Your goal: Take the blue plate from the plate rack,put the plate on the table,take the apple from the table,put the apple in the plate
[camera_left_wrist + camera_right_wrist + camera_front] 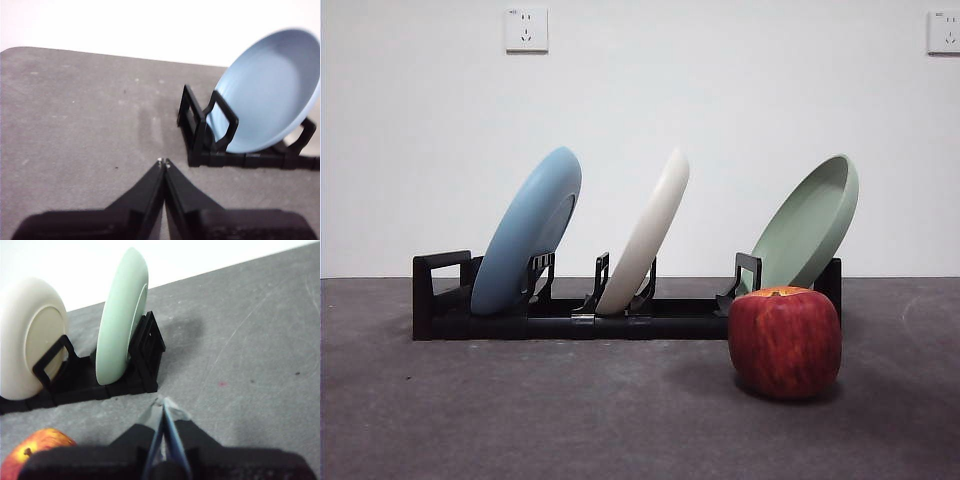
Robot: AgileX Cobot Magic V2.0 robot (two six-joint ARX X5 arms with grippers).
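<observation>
The blue plate (528, 230) leans in the left slot of the black plate rack (620, 305) on the dark grey table (520, 410). It also shows in the left wrist view (267, 92), held by the rack (210, 135). The red apple (785, 341) stands on the table in front of the rack's right end; its edge shows in the right wrist view (35, 450). My left gripper (163, 161) is shut and empty, over bare table short of the rack's end. My right gripper (161, 402) is shut and empty, near the rack's other end (142, 360). Neither gripper shows in the front view.
A cream-white plate (645, 232) leans in the rack's middle slot and a pale green plate (807, 225) in the right slot; both also show in the right wrist view, cream-white (30, 337) and green (120, 315). A white wall with sockets stands behind.
</observation>
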